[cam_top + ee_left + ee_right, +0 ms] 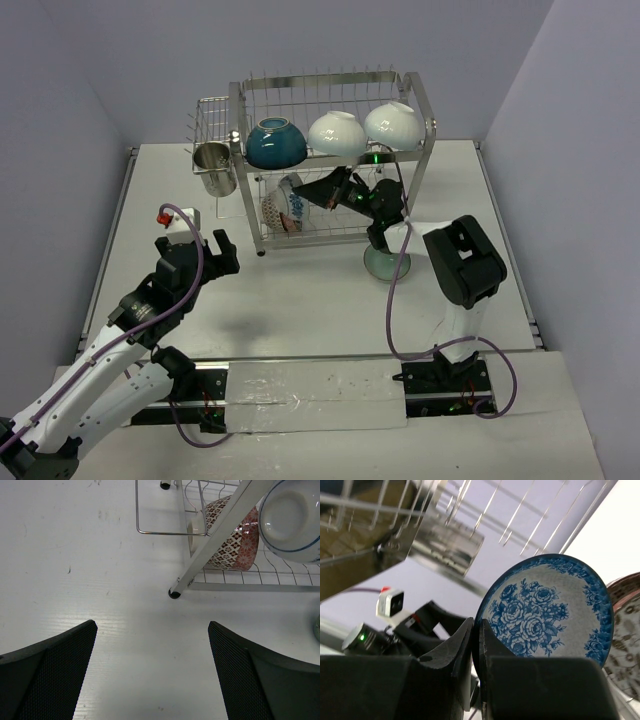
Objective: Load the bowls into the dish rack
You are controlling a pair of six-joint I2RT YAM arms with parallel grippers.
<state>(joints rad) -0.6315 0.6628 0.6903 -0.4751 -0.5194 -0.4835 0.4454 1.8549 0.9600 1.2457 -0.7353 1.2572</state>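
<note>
Right gripper (476,630) clamps the blue-and-white floral ceramic bowl (545,615); I'd seat it tilted, just ahead, beside the red patterned ceramic bowl (232,540), then release.

Three bowls (337,133) on dish rack's (432,140) upper tier, two below — cup (213,168) at its left end, one bowl (381,264) on table (300,300)

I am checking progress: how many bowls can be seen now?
6. Upper shelf of the rack: teal bowl, two white bowls. Lower shelf: red bowl and blue bowl, the latter pinched by the right gripper. Green bowl on the table. Others may be hidden.
</note>
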